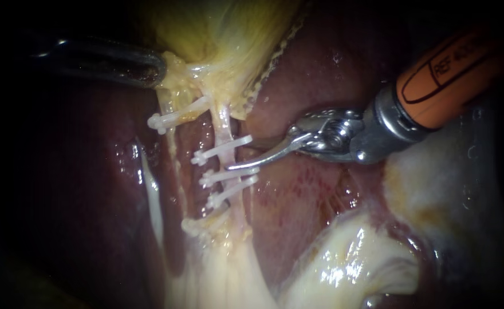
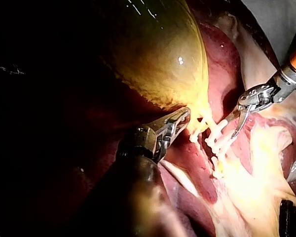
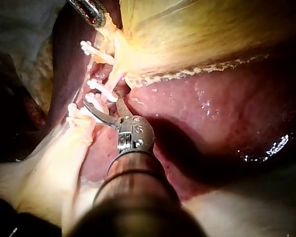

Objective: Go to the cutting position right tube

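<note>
The right tube [image 1: 224,127] runs pale down from the yellow gallbladder [image 1: 235,34], with three white clips [image 1: 223,147] across it. The left tube [image 1: 166,111] carries a clip [image 1: 174,116] near the top and another lower down. My right instrument [image 1: 239,155], curved blades on an orange-banded shaft, is open at the right tube, its lower blade lying between the top clip and the middle one. My left instrument [image 1: 149,67] is shut on the gallbladder's neck tissue, holding it up. In the right wrist view the blades [image 3: 101,102] straddle the clipped tube.
Dark red liver [image 1: 315,74] lies behind and to both sides of the tubes. Pale fatty tissue [image 1: 343,257] bulges at the lower right, and a whitish strand [image 1: 152,194] runs down left of the tubes.
</note>
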{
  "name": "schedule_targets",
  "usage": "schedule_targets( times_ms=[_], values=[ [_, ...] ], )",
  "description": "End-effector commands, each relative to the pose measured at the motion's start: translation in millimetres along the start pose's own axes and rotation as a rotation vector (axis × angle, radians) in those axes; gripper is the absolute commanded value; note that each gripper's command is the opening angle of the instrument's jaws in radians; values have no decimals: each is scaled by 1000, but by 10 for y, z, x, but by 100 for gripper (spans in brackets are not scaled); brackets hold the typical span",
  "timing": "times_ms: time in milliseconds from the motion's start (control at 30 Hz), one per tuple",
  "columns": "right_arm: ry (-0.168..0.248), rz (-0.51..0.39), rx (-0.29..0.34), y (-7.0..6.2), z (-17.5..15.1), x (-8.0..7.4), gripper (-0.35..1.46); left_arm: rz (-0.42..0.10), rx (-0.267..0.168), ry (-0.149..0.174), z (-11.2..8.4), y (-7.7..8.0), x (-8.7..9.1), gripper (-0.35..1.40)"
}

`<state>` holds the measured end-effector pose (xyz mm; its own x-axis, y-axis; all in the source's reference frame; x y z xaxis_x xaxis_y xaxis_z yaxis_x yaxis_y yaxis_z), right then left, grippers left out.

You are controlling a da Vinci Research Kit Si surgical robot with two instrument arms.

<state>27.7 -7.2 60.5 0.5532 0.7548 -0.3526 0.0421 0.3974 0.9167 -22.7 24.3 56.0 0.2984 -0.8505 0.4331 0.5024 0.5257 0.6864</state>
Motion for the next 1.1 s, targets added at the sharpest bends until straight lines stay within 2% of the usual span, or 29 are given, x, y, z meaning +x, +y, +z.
schedule_targets(
  times_ms=[33, 133, 233, 467, 667, 733, 867, 1000, 1100],
  values=[
    [-15, 4, 26, 1, 3, 0, 142, 0, 0, 0, 0, 0, 0, -35],
    [-24, 12, 50, 3, 9, 1, 140, 0, -1, 0, 0, 0, 0, -35],
    [-11, 9, 64, 5, 16, 3, 140, 0, -1, 0, 1, 0, 1, -35],
    [39, 12, 91, 8, 30, 14, 140, 0, -1, 0, 1, 0, 0, -35],
    [79, 8, 122, 11, 43, 15, 138, 0, -1, 0, 1, 0, 0, -35],
    [97, -37, 136, 11, 49, 12, 132, 0, -1, 0, 1, 0, 0, -35],
    [126, -102, 157, 10, 61, 11, 132, 0, -1, 0, 1, -1, 0, -35],
    [165, -163, 176, 8, 72, 15, 135, 0, -1, 0, 1, -1, 0, -35],
    [205, -188, 163, 6, 79, 21, 140, 0, -1, 0, 1, -1, 0, -35]
  ],
)
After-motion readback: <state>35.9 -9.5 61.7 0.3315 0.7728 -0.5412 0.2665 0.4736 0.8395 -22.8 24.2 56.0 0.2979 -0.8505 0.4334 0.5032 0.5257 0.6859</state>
